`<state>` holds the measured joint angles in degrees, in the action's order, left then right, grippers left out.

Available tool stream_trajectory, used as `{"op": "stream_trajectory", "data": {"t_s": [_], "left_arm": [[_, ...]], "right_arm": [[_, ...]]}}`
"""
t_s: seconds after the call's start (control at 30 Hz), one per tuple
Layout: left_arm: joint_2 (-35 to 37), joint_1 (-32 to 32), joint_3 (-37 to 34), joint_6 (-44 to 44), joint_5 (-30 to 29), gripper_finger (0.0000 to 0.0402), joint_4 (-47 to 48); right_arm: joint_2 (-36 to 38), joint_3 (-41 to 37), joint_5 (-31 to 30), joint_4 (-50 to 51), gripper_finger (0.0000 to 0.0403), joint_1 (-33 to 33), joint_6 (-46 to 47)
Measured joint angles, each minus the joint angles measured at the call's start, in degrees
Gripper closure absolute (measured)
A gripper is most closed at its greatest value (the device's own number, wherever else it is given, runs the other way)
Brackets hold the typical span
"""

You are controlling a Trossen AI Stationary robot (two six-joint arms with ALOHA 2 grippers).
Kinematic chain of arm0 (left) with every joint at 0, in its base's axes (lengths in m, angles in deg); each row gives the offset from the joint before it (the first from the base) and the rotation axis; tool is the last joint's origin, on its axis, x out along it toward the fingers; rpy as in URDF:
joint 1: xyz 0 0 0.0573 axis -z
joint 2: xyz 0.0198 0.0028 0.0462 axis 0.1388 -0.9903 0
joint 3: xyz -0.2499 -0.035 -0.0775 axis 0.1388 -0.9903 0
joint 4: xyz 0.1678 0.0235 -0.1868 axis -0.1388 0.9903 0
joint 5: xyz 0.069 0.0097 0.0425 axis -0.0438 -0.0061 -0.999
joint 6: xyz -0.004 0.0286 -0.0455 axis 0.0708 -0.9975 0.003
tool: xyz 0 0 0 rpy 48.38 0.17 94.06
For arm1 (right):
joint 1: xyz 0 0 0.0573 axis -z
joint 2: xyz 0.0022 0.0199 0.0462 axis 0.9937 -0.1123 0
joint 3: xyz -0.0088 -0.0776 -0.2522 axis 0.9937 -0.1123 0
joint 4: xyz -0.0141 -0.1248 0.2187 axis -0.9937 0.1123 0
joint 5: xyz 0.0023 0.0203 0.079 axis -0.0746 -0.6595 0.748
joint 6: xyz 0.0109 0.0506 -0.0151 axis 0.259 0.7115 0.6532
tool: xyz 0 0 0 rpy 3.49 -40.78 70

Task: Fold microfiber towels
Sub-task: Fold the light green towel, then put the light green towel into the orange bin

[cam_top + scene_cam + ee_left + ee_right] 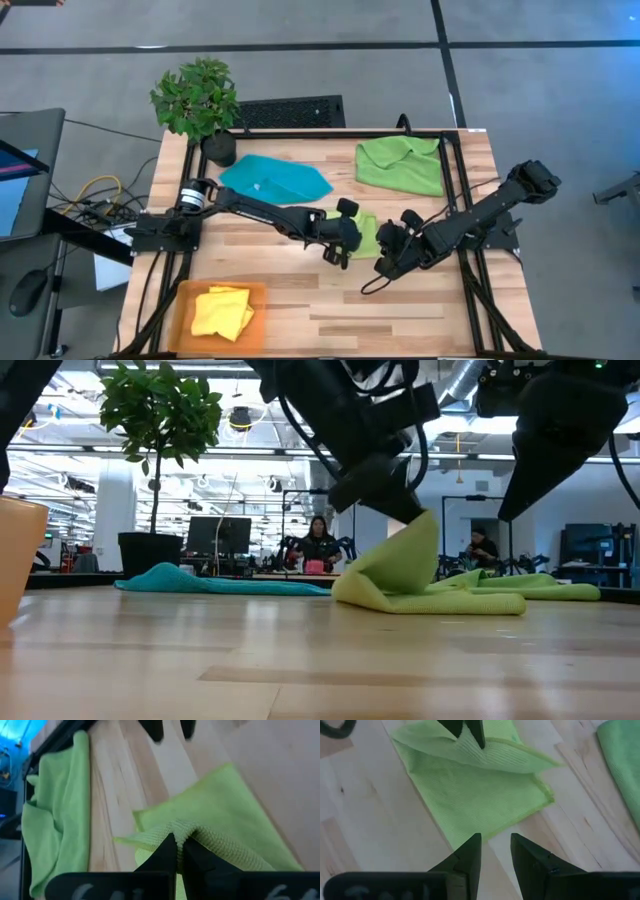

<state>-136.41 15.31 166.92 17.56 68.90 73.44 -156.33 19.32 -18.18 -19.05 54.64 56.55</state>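
Observation:
A lime green towel (366,236) lies mid-table, partly folded, with one part raised. My left gripper (345,240) is shut on that raised part, which also shows in the low view (420,530). My right gripper (495,845) is open and hovers just off the towel's edge (470,827) without touching it; it also shows in the high view (388,258). A second lime green towel (400,165) lies crumpled at the far right. A teal towel (275,180) lies spread at the far left. A yellow towel (222,312) rests on the orange tray (180,300). My left gripper pinches a raised ridge of the lime towel's edge (187,829) between its two fingers. The fingers come from above, slanting down. One layer or several, I cannot tell. The pinched part stands up in a peak (425,520), while the rest of the towel lies on the table (440,600).
A potted plant (197,100) stands at the far left corner. A dark frame (448,150) runs along the table's sides. Bare wood (330,310) lies between the tray and the right arm. People sit in the room beyond the table (318,545).

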Motion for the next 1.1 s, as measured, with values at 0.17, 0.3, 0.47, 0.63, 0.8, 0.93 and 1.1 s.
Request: {"op": "stream_trajectory", "data": {"t_s": [0.17, 0.3, 0.47, 0.63, 0.8, 0.93, 1.1], "left_arm": [[0.0, -0.05, -0.17, 0.52, 1.21, 0.0401, -1.55], [0.0, -0.11, -0.17, 2.32, 1.46, 0.0394, -2.43], [0.0, -0.11, -0.17, 3.18, 1.45, 0.0381, -2.4], [0.0, -0.17, -0.17, 3.97, 1.96, 0.0355, -2.39], [0.0, -0.17, -0.17, 5.74, 1.98, 0.0312, -2.39], [0.0, -0.17, -0.17, 6.38, 1.79, 0.0278, -2.4], [0.4, -0.18, -0.01, 10.94, 0.44, 0.0258, -0.78]], "right_arm": [[0.0, 0.0, 0.01, 0.15, 0.0274, 0.0, 0.04], [0.0, 0.0, 0.02, 0.31, 0.0274, 0.0, 0.98], [0.0, 0.0, 0.02, 0.74, 0.0274, 0.0, 1.57], [0.0, 0.0, 0.02, 0.76, 0.0274, 0.0, 1.55], [0.0, 0.0, 0.02, 0.76, 0.0274, 0.0, 1.57], [0.0, 0.0, 0.02, 0.79, 0.0274, 0.0, 1.55], [0.0, 0.0, 0.02, 0.8, 0.0274, 0.0, 1.55]]}}
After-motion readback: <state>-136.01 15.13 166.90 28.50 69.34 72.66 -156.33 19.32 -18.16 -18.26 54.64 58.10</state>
